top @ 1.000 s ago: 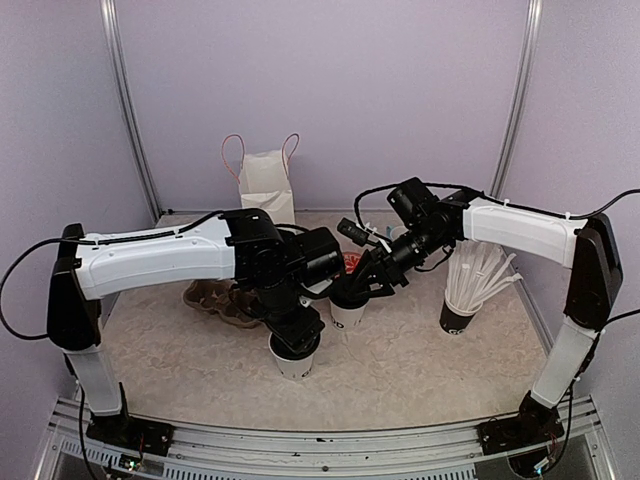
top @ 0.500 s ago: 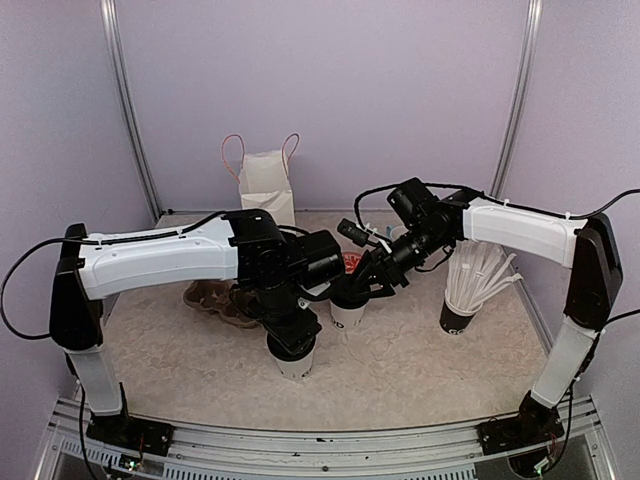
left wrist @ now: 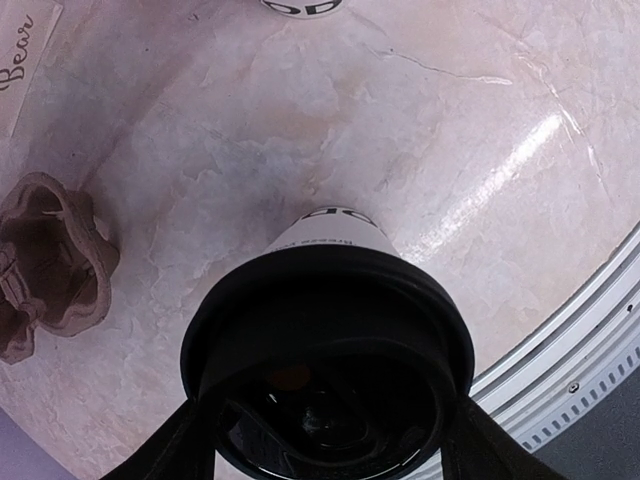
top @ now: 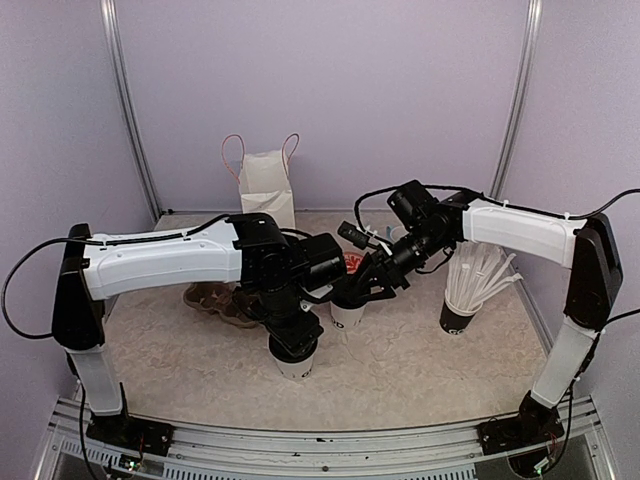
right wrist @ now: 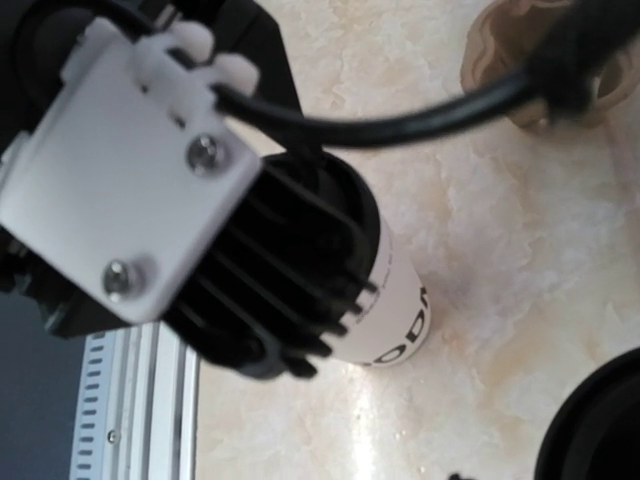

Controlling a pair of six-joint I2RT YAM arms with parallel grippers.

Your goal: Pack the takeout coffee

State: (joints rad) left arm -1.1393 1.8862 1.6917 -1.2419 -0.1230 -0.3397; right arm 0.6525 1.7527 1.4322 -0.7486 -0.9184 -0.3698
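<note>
1. Left pincer: pointed down over the front cup. In the left wrist view, 1 finger lies against each side of the black lid. State: grasping the front cup at lid level.
2. Front cup: white, upright, black lettering near the base, at the near middle of the tabletop. Its base rests on the surface.
3. Right pincer: held above the rear cup. It is part open.
4. Rear cup: white, upright, just behind and right of the front cup. The 2 cups stand apart.
5. Brown pulp carrier: lies on the tabletop, left of both cups.
6. White paper bag: stands upright at the back wall, handles up.
7. Dark cup of white straws: stands at the right, well apart from the 2 cups.
</note>
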